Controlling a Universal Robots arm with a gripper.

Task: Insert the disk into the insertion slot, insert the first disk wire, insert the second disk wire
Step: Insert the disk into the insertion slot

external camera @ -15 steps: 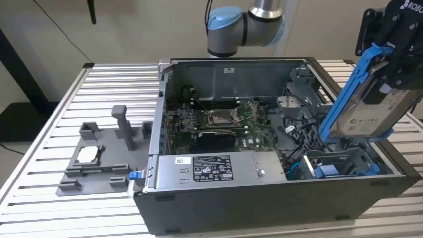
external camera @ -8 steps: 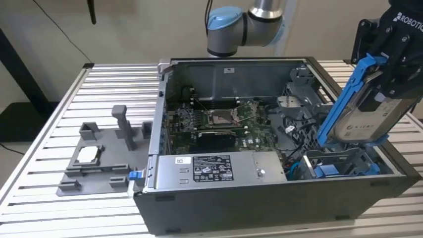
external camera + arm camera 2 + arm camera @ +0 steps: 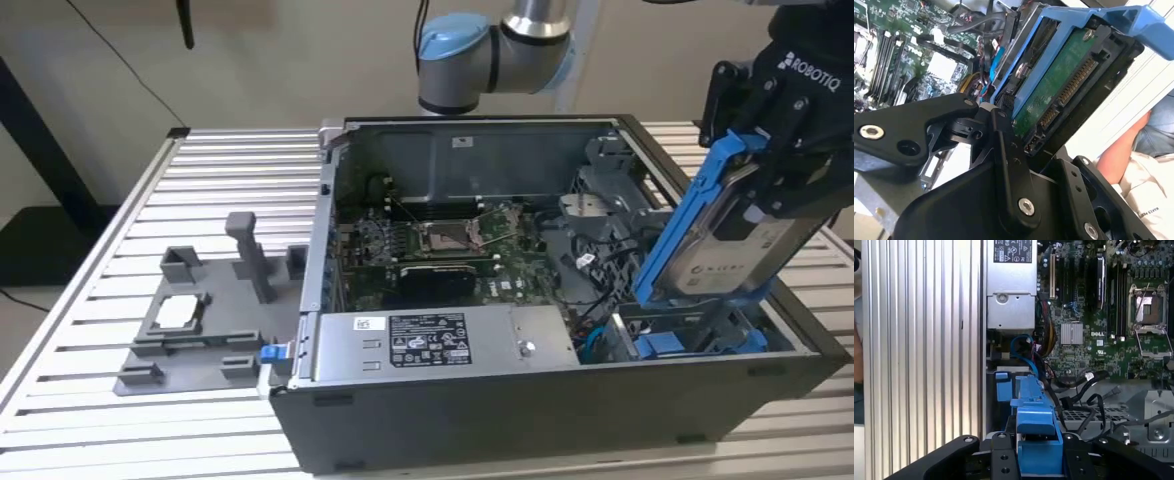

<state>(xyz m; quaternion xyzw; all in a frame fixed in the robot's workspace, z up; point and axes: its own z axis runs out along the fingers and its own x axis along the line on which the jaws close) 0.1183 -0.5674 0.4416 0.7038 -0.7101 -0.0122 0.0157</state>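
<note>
My gripper (image 3: 758, 185) is shut on the disk (image 3: 717, 243), a silver-grey drive with a white label in a bright blue frame. It hangs steeply tilted over the case's front corner at the exterior view's right. Its lower end is just above the insertion slot (image 3: 683, 338), a grey bay with blue plastic parts inside. The second wrist view shows the disk's green circuit-board side (image 3: 1054, 95) and its connector, with a black finger (image 3: 1004, 150) pressed against it. In the first wrist view the blue frame (image 3: 1036, 427) sits between the fingers, with the slot (image 3: 1004, 386) beyond it.
The open black computer case (image 3: 534, 410) stands on a slatted metal table (image 3: 147, 200). Inside are the motherboard (image 3: 441, 245), a grey power-supply box (image 3: 427, 345) and loose blue and black cables (image 3: 1026, 350) beside the bay. A grey fixture (image 3: 200, 320) sits left of the case. A person's arm (image 3: 1124, 150) is nearby.
</note>
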